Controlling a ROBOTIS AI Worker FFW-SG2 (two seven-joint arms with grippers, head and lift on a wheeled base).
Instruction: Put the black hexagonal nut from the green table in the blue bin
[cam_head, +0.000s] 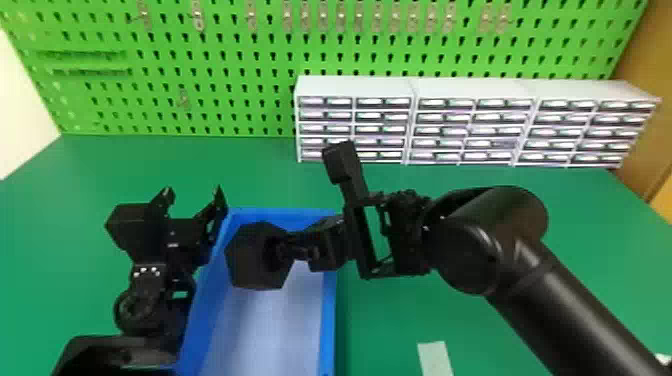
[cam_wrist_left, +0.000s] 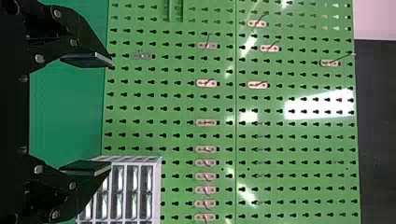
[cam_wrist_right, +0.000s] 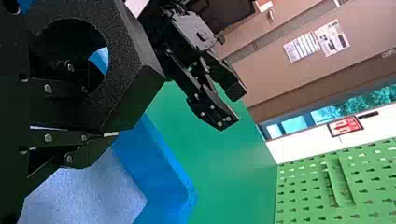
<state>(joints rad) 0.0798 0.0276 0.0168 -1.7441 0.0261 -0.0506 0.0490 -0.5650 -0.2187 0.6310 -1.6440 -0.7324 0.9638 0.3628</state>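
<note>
Coarse-grained matt black hexagonal nut; smooth, plastic-looking blue rectangular bin.
We note the bin's pale floor is matt and speckled, the perforated green pegboard glossy with white glare, the green tabletop smooth, and the right arm's black cylindrical housing smooth, softly shiny.

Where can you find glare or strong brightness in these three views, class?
Left wrist view: white glare patches on the upright green perforated pegboard; head view: soft highlights along the rounded, glossy black right arm; right wrist view: bright panes in the long, narrow glass window.
</note>
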